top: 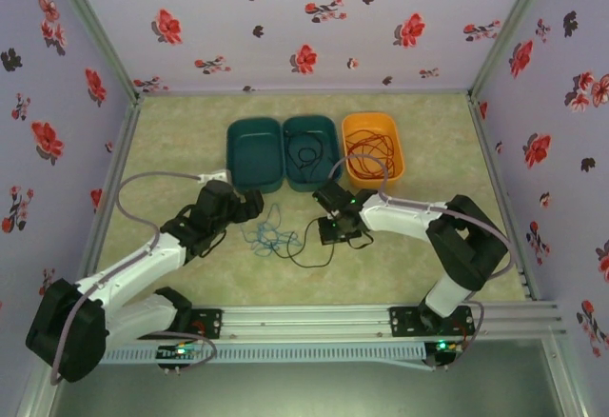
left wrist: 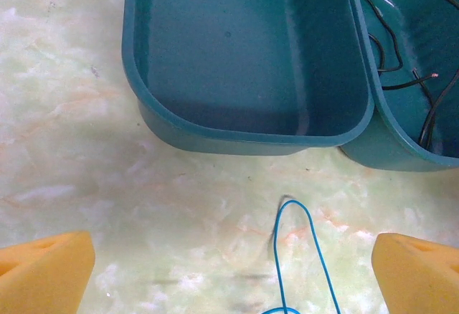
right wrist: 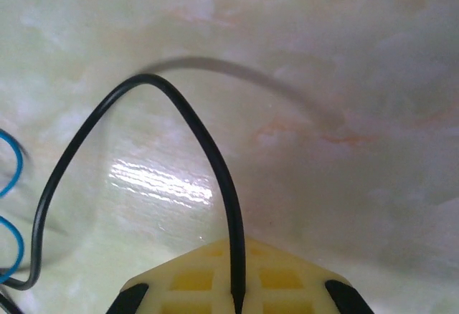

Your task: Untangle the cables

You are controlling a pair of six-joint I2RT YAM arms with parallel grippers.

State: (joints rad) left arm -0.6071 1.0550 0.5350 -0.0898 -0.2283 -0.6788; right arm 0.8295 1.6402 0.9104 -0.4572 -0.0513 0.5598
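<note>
On a pale green marbled bench (top: 428, 246), walled in by lilac paper printed with red flowers, two white and black robot arms reach away from a rail at the near edge. The left arm (top: 143, 265) angles in towards the centre and the right arm (top: 457, 236) bends in from the other side.

At the far side three oval tubs sit in a row, touching. The left teal tub (top: 254, 150) is bare inside. The middle teal tub (top: 309, 187) holds a second black cable (top: 306, 153) in loose loops. The orange tub (top: 373, 118) on the right holds a coiled red cable (top: 371, 150).

The left claw (top: 255, 206) stands wide apart, its yellow pads at the far corners of its own wrist view, just in front of the left teal tub. The right claw (top: 333, 231) is closed on a black cable (top: 306, 265), pinched in the seam between its yellow pads.

Between the two claws a blue cable (top: 268, 238) lies on the bench in small tangled loops. The black cable arcs out from the right claw in a loop beside it.
</note>
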